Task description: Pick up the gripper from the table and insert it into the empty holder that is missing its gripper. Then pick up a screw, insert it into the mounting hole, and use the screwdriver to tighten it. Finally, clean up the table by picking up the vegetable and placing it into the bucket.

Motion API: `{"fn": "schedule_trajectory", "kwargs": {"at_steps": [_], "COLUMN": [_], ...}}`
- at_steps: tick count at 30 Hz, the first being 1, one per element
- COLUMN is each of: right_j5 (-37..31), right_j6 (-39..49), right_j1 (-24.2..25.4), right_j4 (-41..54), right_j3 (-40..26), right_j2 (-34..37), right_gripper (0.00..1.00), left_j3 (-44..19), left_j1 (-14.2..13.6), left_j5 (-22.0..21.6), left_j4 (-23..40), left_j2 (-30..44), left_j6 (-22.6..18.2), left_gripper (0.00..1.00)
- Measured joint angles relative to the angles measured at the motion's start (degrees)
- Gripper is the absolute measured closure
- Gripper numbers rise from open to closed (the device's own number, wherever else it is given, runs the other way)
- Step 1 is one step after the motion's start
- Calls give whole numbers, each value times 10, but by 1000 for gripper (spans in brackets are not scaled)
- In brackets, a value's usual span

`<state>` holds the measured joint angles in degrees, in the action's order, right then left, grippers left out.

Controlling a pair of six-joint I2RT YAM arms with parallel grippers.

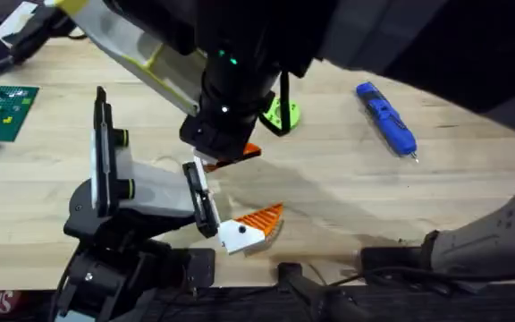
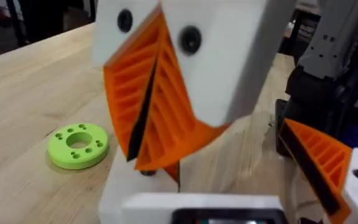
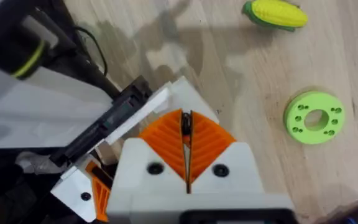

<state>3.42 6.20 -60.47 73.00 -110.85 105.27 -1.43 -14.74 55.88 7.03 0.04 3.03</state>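
Worktop (image 1: 329, 192) carries the screwdriver (image 1: 386, 119) well apart from the holder (image 1: 103, 152). In the holder sits the gripper (image 1: 251, 224). The right arm's jaws look clenched together, the left arm's wide open, grasping nothing.

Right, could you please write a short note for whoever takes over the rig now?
Right pincer: shut, above the white hand body. Left arm: wide open.
Gripper sits in the left hand's holder. Screwdriver lies untouched farther right. Corn is on the table.
Done: gripper in holder.
Left: insert and tighten screw, bin the corn.
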Motion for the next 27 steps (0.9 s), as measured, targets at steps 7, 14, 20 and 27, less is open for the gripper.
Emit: {"fn": "schedule_trajectory", "kwargs": {"at_steps": [7,14,20,27], "right_j5": [0,0,0,0], "right_j6": [0,0,0,0], "right_j1": [0,0,0,0], "right_j4": [3,8,5,-6], "right_j3": [0,0,0,-1], "right_j2": [0,0,0,3], "right_gripper": [999,999,999,999], "left_j3": [0,0,0,0], "left_j1": [0,0,0,0], "left_j5": [0,0,0,0], "left_j4": [0,0,0,0], "left_j2": [0,0,0,0], "left_j6": [0,0,0,0], "left_gripper": [12,12,12,12]}}
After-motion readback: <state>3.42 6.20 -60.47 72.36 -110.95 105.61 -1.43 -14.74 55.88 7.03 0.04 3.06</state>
